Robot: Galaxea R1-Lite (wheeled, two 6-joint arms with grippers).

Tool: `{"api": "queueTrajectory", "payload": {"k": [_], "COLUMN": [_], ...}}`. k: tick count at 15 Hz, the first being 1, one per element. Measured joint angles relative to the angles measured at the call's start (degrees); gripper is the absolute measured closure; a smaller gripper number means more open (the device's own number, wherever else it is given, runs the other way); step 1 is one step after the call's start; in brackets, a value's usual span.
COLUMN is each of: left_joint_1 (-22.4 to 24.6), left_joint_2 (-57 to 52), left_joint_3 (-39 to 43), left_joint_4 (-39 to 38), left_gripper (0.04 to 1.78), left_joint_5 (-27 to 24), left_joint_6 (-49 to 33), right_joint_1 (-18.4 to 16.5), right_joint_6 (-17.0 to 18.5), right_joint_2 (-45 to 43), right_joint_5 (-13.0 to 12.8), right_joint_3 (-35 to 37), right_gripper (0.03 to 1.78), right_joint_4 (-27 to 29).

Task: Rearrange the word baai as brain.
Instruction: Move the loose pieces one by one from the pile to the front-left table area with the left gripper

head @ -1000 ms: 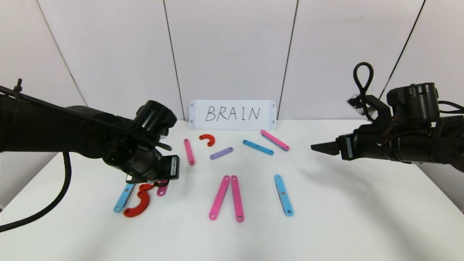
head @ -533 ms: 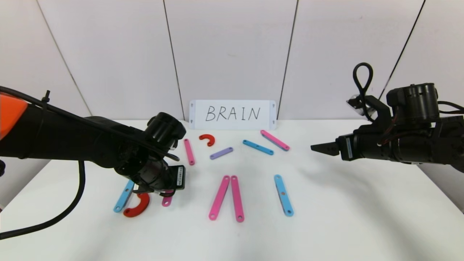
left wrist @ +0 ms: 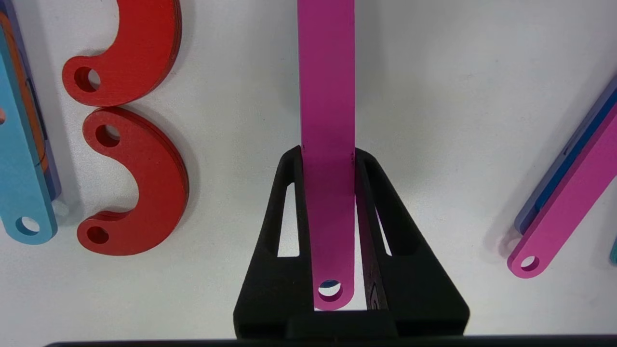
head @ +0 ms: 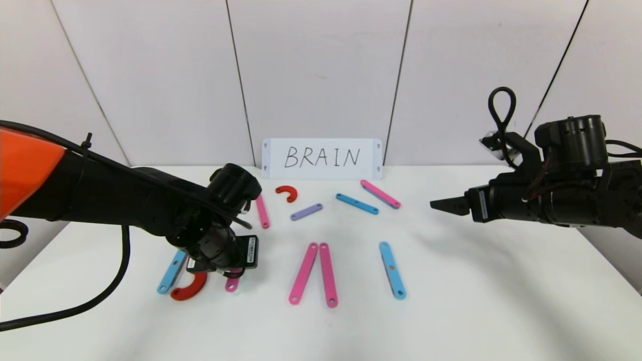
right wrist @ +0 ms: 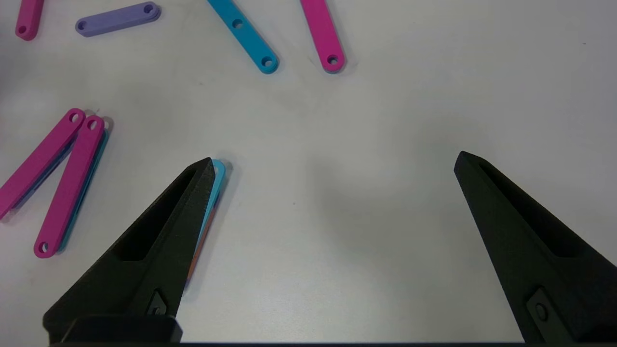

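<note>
Left gripper (left wrist: 328,159) is pinching the pink bar (left wrist: 326,96) beside the red curves (left wrist: 140,178) — best keeping it parallel, untwisted; right gripper (right wrist: 332,164) is idling wide.

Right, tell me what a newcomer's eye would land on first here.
Probably the left end effector, low over the table's near-left area and shut on a pink bar, next to two red C-shaped curves. Then the white card reading BRAIN against the back wall, and the right end effector hovering open on the right.
</note>
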Motion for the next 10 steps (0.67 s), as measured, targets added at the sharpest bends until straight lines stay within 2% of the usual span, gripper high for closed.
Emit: {"api": "queueTrajectory", "payload": {"k": [10], "left_joint_1": [0.3], "left_joint_2": [2.6], "left_joint_3": [-0.7], "left_joint_4": [-0.1], "left_gripper": [1.51], "left_joint_5": [-0.1], "left_joint_6": [0.0], "right_joint_1": [0.1], "right_joint_6": [-0.1], "right_joint_2": [0.0], "right_joint_5": [0.0], "right_joint_3": [0.3], "right_gripper": [0.07], "right_joint_4": [0.0]}}
